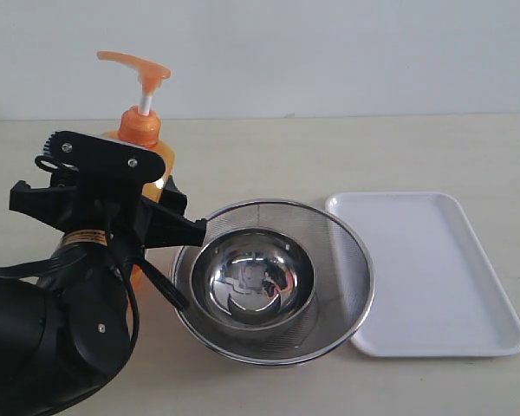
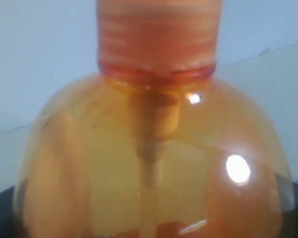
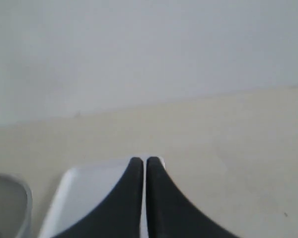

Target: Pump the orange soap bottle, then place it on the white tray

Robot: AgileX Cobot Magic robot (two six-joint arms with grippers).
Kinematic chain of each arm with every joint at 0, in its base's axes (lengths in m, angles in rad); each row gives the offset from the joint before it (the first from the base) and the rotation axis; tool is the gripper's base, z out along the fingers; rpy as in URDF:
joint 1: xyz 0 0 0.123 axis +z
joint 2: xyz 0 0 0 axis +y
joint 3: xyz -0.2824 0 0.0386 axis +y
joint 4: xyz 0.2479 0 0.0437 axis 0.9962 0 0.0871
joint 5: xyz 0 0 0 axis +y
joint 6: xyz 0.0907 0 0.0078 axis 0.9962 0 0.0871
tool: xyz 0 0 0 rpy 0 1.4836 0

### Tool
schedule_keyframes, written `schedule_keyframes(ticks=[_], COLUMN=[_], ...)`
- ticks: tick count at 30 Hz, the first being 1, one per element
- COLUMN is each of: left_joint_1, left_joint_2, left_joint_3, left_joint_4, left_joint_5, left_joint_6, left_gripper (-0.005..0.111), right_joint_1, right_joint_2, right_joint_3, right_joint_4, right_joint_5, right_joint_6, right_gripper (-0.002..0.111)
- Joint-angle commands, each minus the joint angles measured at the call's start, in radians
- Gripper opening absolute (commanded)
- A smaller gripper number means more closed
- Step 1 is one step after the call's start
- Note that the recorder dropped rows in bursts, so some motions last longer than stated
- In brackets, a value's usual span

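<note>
The orange soap bottle [image 1: 144,128] stands at the left of the table, its pump head [image 1: 135,62] raised on the white stem. My left gripper [image 1: 113,204] is clamped round the bottle's body just below the shoulder. In the left wrist view the orange soap bottle [image 2: 149,158] fills the frame, and a dark finger [image 2: 1,215] shows at each lower edge. The white tray [image 1: 433,277] lies bare at the right. My right gripper [image 3: 144,161] is shut with nothing in it, in front of the white tray [image 3: 84,198]. It is outside the exterior view.
A round steel mesh strainer [image 1: 347,251] holding a steel bowl [image 1: 260,277] sits between the bottle and the tray, touching the tray's left edge. The strainer's rim [image 3: 10,203] also shows in the right wrist view. A pale wall runs behind the table.
</note>
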Motion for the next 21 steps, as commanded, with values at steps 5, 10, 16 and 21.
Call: schedule_keyframes(ticks=[5, 10, 16, 21], left_joint_1=[-0.004, -0.004, -0.004, -0.004], left_joint_2=[-0.005, -0.005, -0.005, -0.005], left_joint_3=[-0.012, -0.012, -0.012, -0.012], left_joint_4=[0.037, 0.037, 0.037, 0.037], left_joint_5=[-0.081, -0.081, -0.081, -0.081], left_joint_6=[0.003, 0.003, 0.003, 0.003], left_gripper=[0.005, 0.005, 0.005, 0.005], right_joint_1=[-0.003, -0.003, -0.003, -0.003], right_joint_2=[-0.005, -0.005, -0.005, -0.005], right_joint_3=[-0.046, -0.159, -0.193, -0.193], right_joint_4=[0.023, 0.021, 0.021, 0.021], right_joint_5=[-0.211, -0.024, -0.029, -0.036], right_joint_6=[0.109, 0.075, 0.075, 0.075], right_gripper=[0.0, 0.0, 0.0, 0.0])
